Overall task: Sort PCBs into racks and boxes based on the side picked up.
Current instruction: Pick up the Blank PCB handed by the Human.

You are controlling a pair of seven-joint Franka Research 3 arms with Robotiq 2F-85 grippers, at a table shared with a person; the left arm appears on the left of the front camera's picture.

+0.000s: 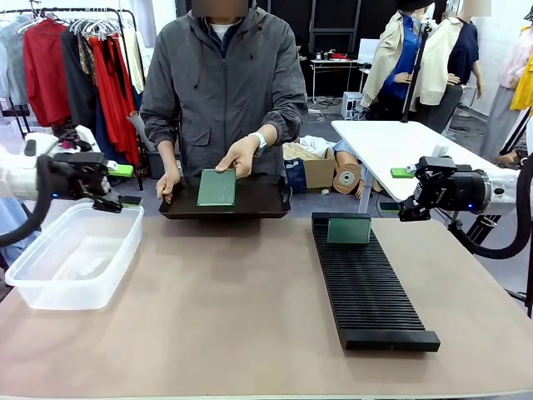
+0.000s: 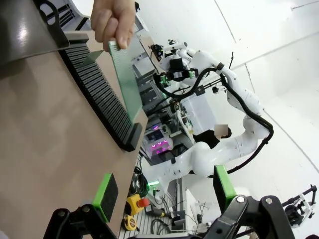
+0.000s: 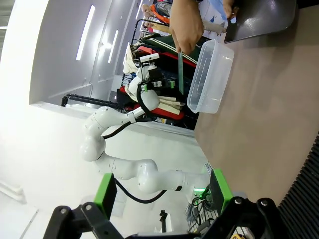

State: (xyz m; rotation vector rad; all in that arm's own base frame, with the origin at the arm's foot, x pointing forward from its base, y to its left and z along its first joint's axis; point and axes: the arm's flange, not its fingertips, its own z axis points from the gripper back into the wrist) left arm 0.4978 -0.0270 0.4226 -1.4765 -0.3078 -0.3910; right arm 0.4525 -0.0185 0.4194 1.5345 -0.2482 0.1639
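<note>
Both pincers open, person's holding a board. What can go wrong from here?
1. The person's hand grips the PCB by its top edge above the tray; the left pincer or right pincer closing in might nip it.
2. Held by one edge, the PCB may twist or slip in a grasp.
3. The standing PCB in the rack could get knocked during insertion.

Clear glossy plastic tub (image 1: 71, 293), matt black rack (image 1: 366, 283)
</note>
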